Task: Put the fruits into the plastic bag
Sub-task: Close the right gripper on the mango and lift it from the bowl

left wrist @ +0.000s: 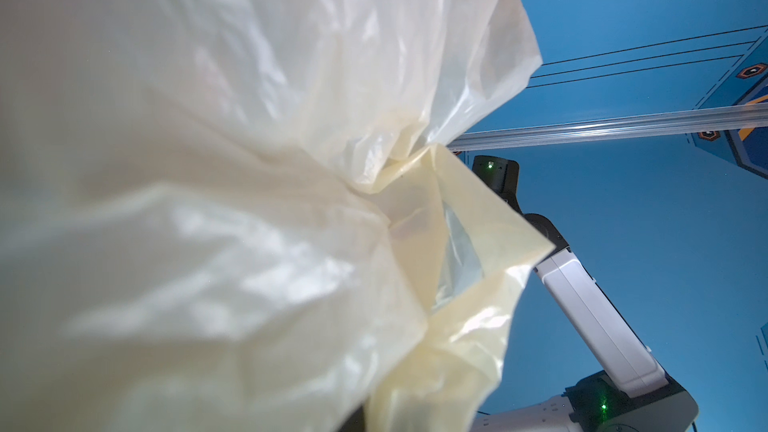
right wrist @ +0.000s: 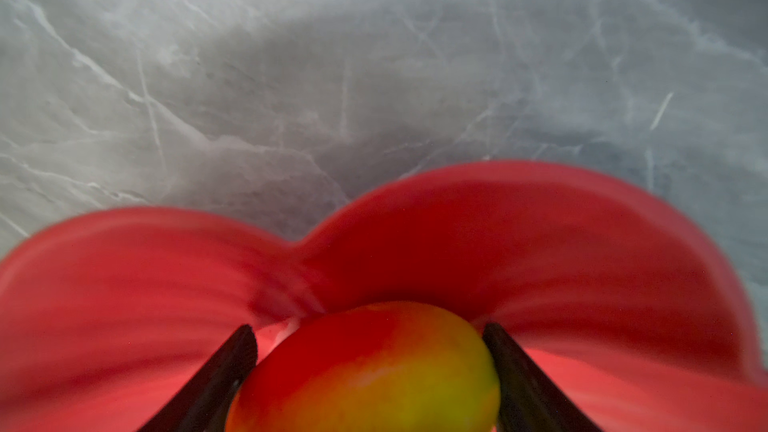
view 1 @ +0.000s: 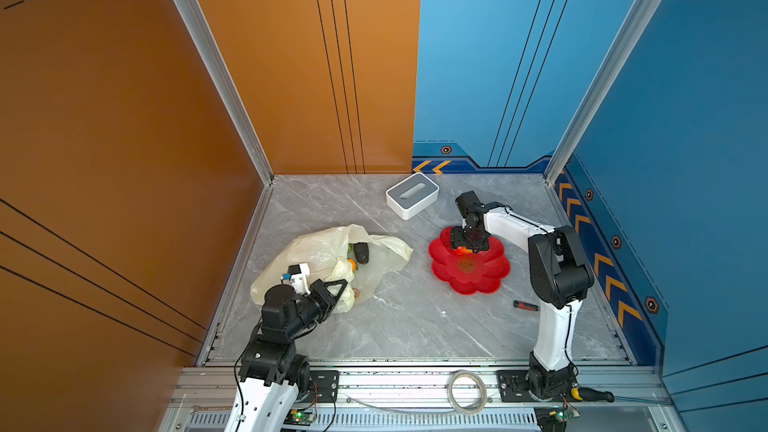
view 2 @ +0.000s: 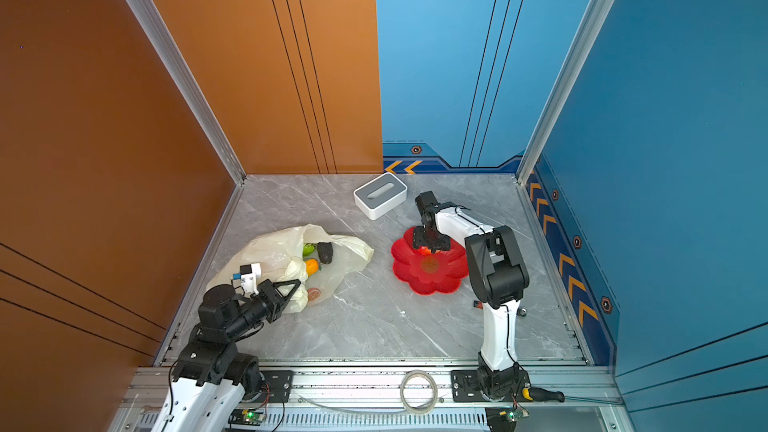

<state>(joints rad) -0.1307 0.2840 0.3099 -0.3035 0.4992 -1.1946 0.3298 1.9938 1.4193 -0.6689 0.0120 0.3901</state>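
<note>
Your left arm (view 1: pixel 291 317) crouches low at the front of the desk (view 1: pixel 395 326), left claw (view 1: pixel 344 283) clamped shut on the plastic bag (view 1: pixel 316 247), which holds the avocado (view 1: pixel 362 253). Farther back, your right arm (view 1: pixel 557 268) bends steeply down, right claw (right wrist: pixel 369 327) gripping the mango (right wrist: pixel 374 371) in the red flower-shaped dish (view 1: pixel 469 282).

Grey marble worktop (view 1: pixel 415 326) is backed by an orange wall (view 1: pixel 270 56) at eleven o'clock and a blue wall (view 1: pixel 469 56) at one.

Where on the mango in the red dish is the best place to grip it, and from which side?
Grip the mango across its rounded middle, coming from above. It lies low in the red dish, whose raised petals block a side approach. The right gripper has one finger on each flank.
</note>
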